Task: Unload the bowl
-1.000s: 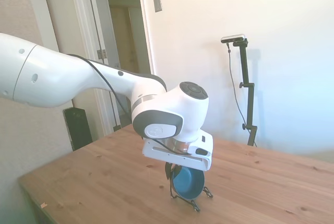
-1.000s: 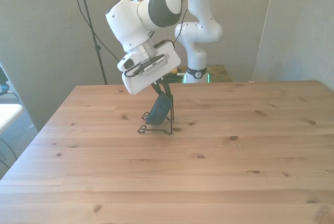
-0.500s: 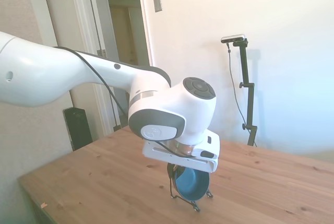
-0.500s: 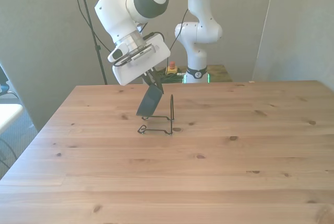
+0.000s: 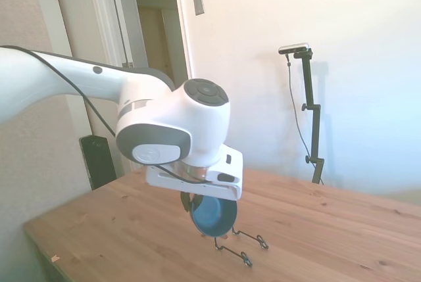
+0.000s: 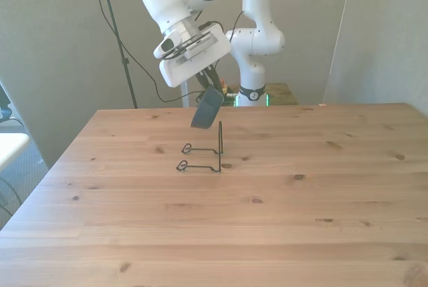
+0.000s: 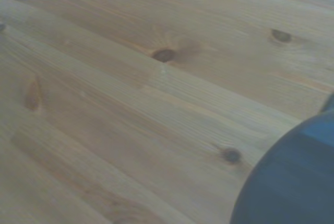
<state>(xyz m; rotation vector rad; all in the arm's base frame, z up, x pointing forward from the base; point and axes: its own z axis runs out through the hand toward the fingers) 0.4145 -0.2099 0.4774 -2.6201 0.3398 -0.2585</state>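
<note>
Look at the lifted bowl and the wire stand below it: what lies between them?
Nothing. In the front view the bowl, held by the gripper, hangs clear above the wire stand, with only air between them. The side view agrees.

Thin black wire stand (image 6: 204, 156) is sitting upright on the wooden table (image 6: 267, 220); doorway (image 5: 154, 39) is showing behind.

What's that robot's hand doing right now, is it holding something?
Hand: closed on the dark blue bowl, holding it in the air, clear of the wire stand on the table.
</note>
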